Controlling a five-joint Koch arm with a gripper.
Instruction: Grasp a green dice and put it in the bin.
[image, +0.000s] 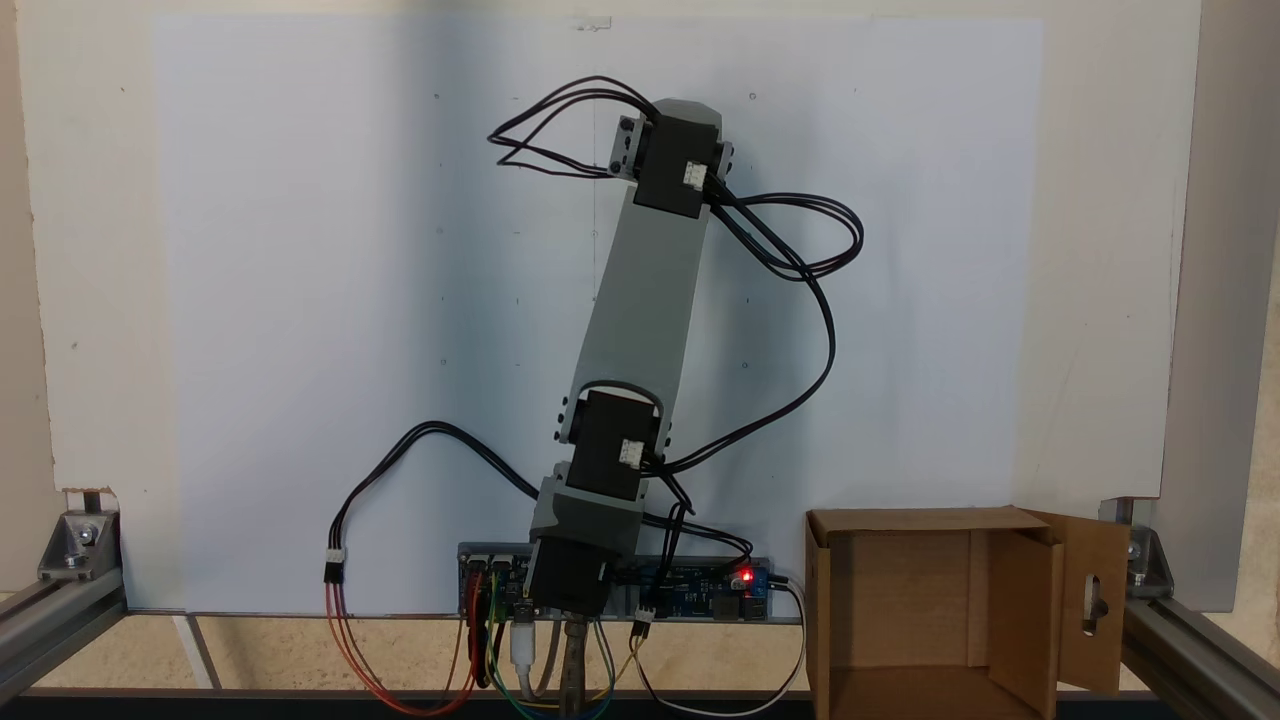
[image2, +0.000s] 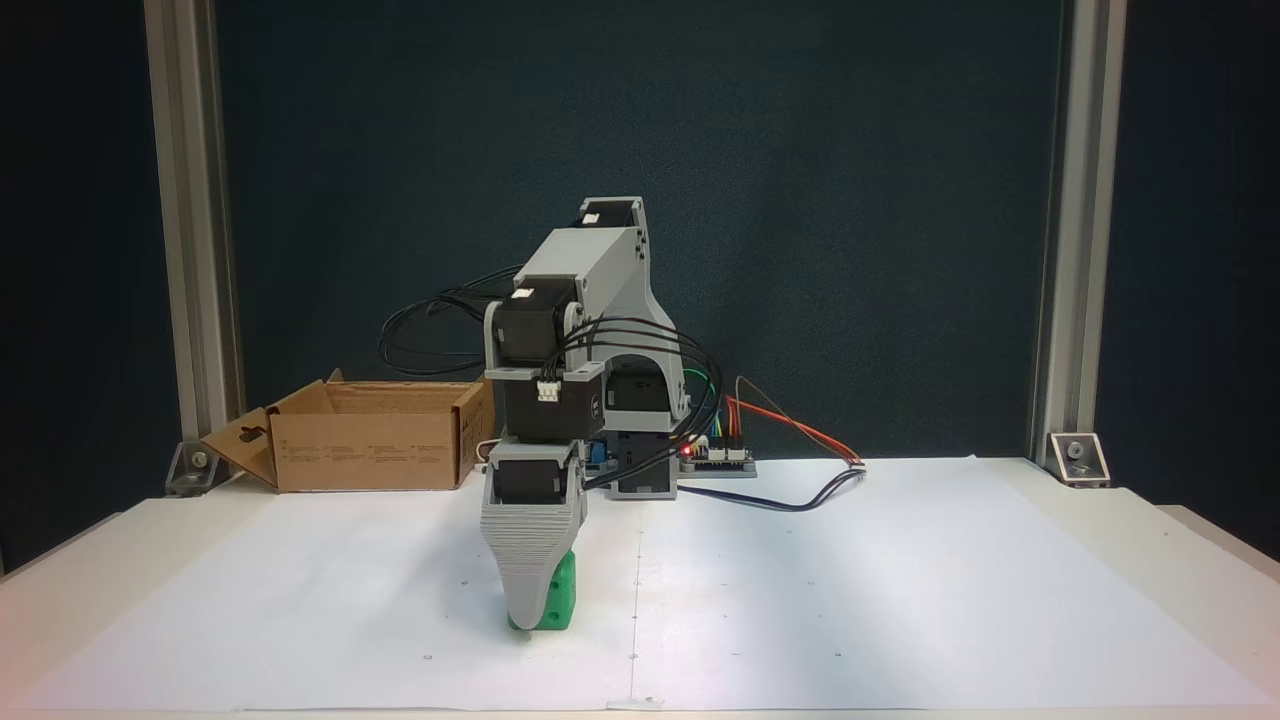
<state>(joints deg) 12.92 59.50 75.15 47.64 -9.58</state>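
I can read no text anywhere. The side of my bin (image2: 365, 447) carries small dark printed lines, too small and blurred to make out. My controller board (image: 700, 590) shows no legible marking.

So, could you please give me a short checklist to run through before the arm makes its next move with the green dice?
1. Tool down at the green dice: ok.
2. Tool closed firmly on the dice: cannot tell, one gray finger hides the other.
3. Dice on the white paper, not lifted: ok.
4. Bin open on top: ok; its slotted flap folds outward.
5. Bin interior free: ok, bare cardboard in the view from above.
6. Cables clear of the tool: ok.
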